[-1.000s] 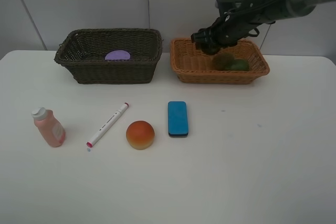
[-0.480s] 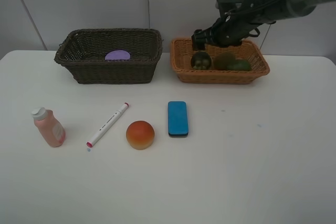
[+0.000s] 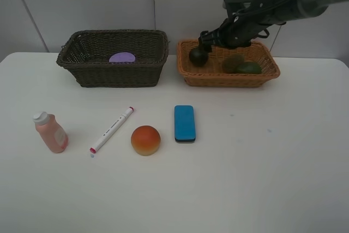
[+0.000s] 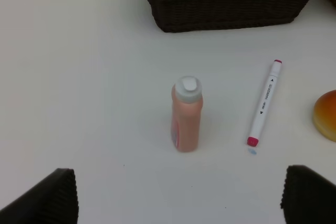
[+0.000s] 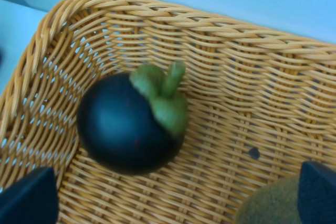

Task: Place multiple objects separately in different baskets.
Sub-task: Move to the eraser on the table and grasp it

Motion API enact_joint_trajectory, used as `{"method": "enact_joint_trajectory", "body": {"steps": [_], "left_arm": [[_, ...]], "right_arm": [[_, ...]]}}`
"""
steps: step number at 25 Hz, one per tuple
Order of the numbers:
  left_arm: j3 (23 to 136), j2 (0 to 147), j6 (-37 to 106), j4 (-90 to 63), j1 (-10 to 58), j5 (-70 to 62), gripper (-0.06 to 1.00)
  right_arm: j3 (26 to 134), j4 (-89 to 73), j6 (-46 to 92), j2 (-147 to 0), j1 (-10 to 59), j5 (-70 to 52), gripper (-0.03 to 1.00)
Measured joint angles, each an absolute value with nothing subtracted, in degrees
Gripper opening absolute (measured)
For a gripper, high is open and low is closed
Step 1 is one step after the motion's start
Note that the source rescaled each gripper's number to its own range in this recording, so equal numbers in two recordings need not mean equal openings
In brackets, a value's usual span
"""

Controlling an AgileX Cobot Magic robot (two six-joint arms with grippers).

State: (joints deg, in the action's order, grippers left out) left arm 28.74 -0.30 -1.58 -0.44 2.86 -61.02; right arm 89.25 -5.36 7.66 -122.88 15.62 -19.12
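The dark mangosteen [image 3: 198,56] [image 5: 126,124] lies free at the left end of the light orange basket [image 3: 188,75] [image 5: 184,14]. My right gripper [image 3: 212,41] [image 5: 173,203] hangs open just above it, touching nothing. A brown kiwi [image 3: 233,63] [image 5: 268,205] and a green lime [image 3: 249,68] rest in the same basket. The dark brown basket [image 3: 112,75] [image 4: 226,9] holds a purple object [image 3: 122,57]. My left gripper [image 4: 181,203] is open above the table, near the pink bottle [image 3: 50,132] [image 4: 186,116].
On the white table stand the white marker [image 3: 112,129] [image 4: 265,103], the orange-red fruit [image 3: 145,140] [image 4: 326,115] and the blue eraser [image 3: 184,123], in a row in front of the baskets. A wall runs behind the baskets.
My right gripper opened and let go of the mangosteen. It dropped into the orange basket and rolled to the left end. The left side has not changed.
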Motion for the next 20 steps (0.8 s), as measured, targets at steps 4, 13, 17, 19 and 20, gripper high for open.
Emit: {"method": "enact_joint_trajectory", "body": {"steps": [4,13,17,19,20], "left_arm": [[28.7,-0.3,-1.6,-0.4,2.9,-61.0,1.0],[28.7,-0.3,-1.6,-0.4,2.9,-61.0,1.0],[28.7,-0.3,-1.6,-0.4,2.9,-61.0,1.0],[28.7,-0.3,-1.6,-0.4,2.9,-61.0,1.0],[28.7,-0.3,-1.6,-0.4,2.9,-61.0,1.0]], "right_arm": [[89.2,-5.7,7.7,-122.9,15.6,-20.0,1.0],[89.2,-6.5,8.1,-120.0,15.6,-23.5,1.0],[89.2,-6.4,8.5,-117.7,15.9,-27.5,1.0],[89.2,-6.4,8.5,-116.5,16.5,-29.6,1.0],[89.2,-6.4,8.5,-115.9,16.8,-30.5,1.0]]}}
